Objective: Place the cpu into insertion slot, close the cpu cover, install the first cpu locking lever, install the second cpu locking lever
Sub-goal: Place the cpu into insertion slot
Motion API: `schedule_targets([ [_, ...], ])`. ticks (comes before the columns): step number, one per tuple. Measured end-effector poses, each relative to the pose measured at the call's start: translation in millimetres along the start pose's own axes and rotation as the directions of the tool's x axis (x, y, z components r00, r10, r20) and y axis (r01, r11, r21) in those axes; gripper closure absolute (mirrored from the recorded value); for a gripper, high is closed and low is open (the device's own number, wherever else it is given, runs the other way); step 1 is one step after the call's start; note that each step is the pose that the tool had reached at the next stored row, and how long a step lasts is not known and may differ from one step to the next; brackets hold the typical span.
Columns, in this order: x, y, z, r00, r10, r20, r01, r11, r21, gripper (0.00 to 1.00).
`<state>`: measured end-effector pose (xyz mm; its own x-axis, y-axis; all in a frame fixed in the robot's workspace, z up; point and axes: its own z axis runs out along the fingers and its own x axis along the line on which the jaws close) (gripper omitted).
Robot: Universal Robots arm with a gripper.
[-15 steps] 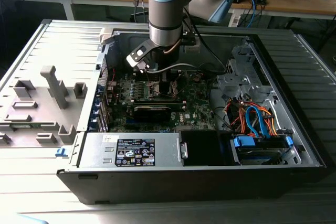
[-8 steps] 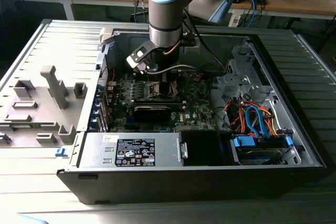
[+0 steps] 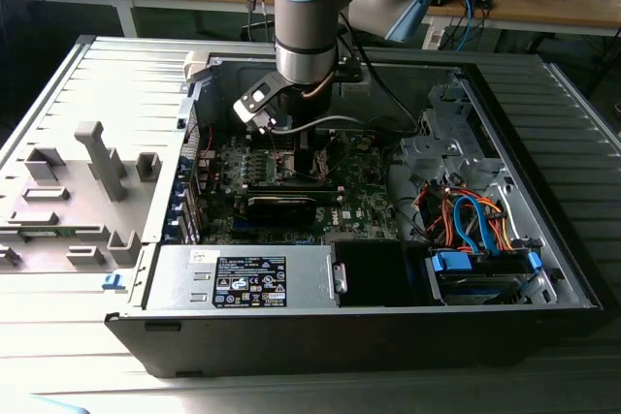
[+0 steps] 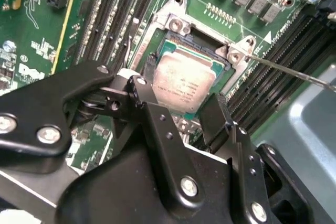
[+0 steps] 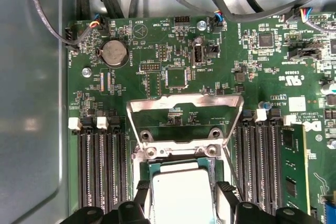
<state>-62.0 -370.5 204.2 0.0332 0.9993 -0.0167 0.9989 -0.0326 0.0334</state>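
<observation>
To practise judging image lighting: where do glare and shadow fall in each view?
Exterior view: case interior dim, ribbed surface beside it bright. First wrist view: cpu top washed pale by glare. Second wrist view: cpu softly lit, claw dark in front.

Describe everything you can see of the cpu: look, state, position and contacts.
The cpu is a small flat square chip with a dull grey metal top bearing faint print and a green edge round its rim. It lies roughly level between the fingertips of the gripper, which clamp two opposite sides, right over the insertion slot, whose dark inside shows past one edge. It is not seated. The cpu cover stands swung open beyond it, not touching it.
</observation>
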Motion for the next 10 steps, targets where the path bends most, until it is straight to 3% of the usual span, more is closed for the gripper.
schedule_targets([
  [2,0.0,-0.1,0.3,1.0000,-0.008,-0.0007,0.008,1.0000,0.0002,0.39],
  [5,0.0,0.0,1.1,0.9986,-0.053,-0.0021,0.053,0.9986,-0.0004,0.39],
  [10,0.1,0.7,2.6,0.9982,-0.060,-0.0027,0.060,0.9982,-0.0004,0.39],
])
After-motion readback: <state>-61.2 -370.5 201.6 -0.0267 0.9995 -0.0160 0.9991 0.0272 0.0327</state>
